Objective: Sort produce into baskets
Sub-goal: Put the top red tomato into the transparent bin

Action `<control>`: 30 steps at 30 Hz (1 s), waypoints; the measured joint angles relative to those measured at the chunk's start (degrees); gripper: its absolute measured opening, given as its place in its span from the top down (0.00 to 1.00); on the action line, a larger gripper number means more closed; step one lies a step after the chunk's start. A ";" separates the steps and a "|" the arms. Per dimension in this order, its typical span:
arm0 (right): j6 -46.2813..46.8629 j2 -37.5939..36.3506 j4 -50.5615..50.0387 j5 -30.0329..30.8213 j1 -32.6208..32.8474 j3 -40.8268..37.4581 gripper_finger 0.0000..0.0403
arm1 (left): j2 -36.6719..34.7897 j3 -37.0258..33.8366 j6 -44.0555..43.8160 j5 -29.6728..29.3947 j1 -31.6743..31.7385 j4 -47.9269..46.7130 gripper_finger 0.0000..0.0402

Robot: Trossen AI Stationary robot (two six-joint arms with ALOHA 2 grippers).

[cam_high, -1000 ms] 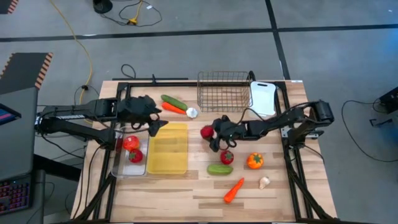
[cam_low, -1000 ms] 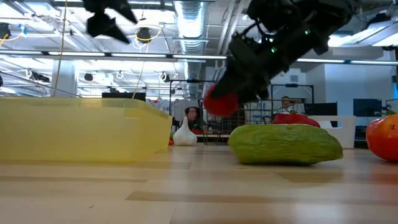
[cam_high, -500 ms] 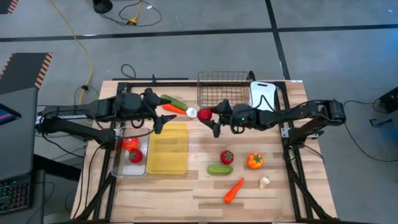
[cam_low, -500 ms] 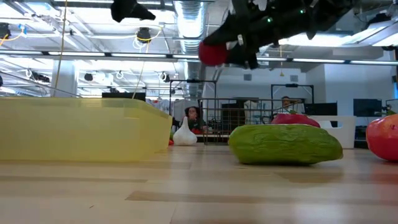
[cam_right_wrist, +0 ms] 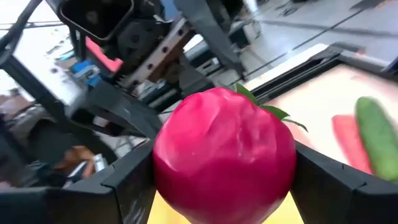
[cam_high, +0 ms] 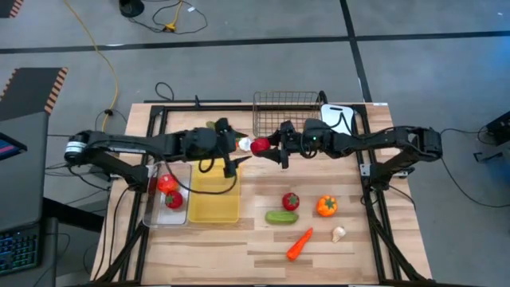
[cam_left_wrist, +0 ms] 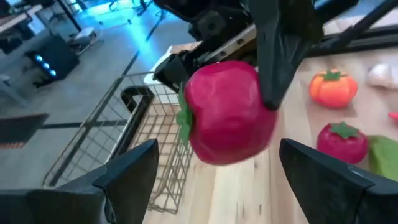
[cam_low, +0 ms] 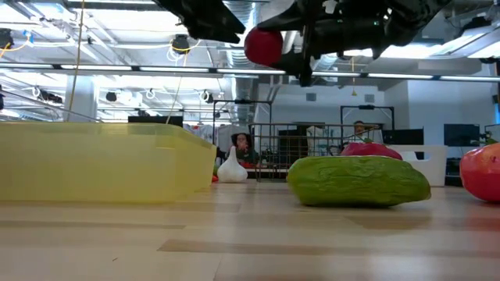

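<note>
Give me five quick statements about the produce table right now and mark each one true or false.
1. The right claw holds a red tomato in the air. True.
2. The left claw is clamped on a carrot. False: it is open and empty, facing the held tomato.
3. The clear bin holds two red tomatoes. True.
4. The yellow tray is full of cucumbers. False: nothing shows in it.
5. An orange carrot lies inside the wire basket. False: it lies on the table near the front edge.
</note>
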 joint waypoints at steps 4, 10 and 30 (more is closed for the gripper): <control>1.47 0.00 0.15 -1.76 -0.76 0.00 0.18 | 2.64 0.00 2.62 0.57 -0.13 3.96 0.20; 1.48 0.00 0.35 -2.40 -0.80 0.00 0.18 | 5.53 0.00 2.52 0.51 -0.14 9.99 0.20; 1.35 0.02 1.03 -2.42 -0.76 0.00 0.18 | 10.49 -0.02 -8.03 0.28 -0.13 12.41 0.20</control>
